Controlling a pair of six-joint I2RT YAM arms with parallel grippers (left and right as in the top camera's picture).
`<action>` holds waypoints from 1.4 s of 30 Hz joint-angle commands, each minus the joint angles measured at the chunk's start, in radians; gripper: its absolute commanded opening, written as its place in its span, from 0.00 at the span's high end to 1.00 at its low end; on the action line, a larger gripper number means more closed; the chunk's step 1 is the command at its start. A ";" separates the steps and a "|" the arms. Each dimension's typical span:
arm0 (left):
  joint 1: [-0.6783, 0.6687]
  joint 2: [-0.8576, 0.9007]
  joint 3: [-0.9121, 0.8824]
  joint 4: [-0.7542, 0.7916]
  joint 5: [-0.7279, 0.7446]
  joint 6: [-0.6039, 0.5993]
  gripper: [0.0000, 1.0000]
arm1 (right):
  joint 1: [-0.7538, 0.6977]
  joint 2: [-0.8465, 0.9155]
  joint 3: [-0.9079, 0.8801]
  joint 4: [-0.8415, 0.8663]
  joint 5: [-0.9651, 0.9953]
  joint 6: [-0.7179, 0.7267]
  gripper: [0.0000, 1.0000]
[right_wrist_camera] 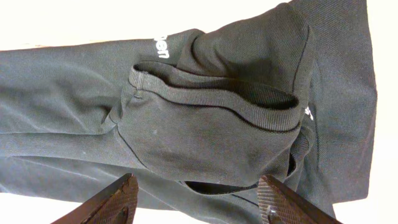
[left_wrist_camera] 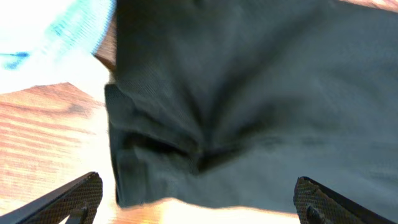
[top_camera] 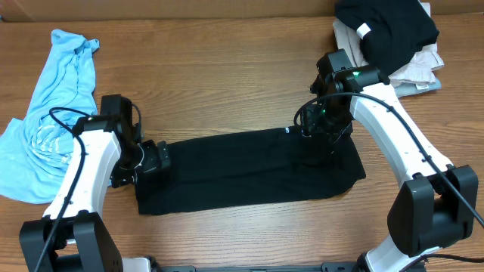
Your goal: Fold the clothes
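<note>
**Light blue garment**: lies loose and crumpled at the left edge of the table. Not part of this fold.

**Left gripper**: fingers spread as wide as they go and nothing between them. It hangs just over the left end of the black shirt, where the cloth shows a small pucker.

**Shirt position:** lies flat near the front edge of the table, between the two arms.

**Shirt orientation:**
- It is a long narrow band with its long axis running left to right.
- The right end is tilted slightly toward the far edge.
- The ribbed collar and the white lettering are at the right end, so the neck points right and the hem left.

**Right gripper**: fingers apart, poised over the bunched collar, with no cloth visibly pinched.

**Pile of folded clothes**: sits at the far right corner, well apart from the shirt.

**Progress (judgement):**
- The lengthwise fold looks done, with the sides and sleeves brought in to make the band.
- The collar end is still rumpled.
- What is left is smoothing that end and then folding across, end to end, for a compact stack.
- Roughly halfway.
</note>
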 commanded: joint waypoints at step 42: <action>0.062 0.006 -0.154 0.306 -0.095 0.076 0.96 | 0.003 -0.036 0.006 0.013 -0.048 0.008 0.35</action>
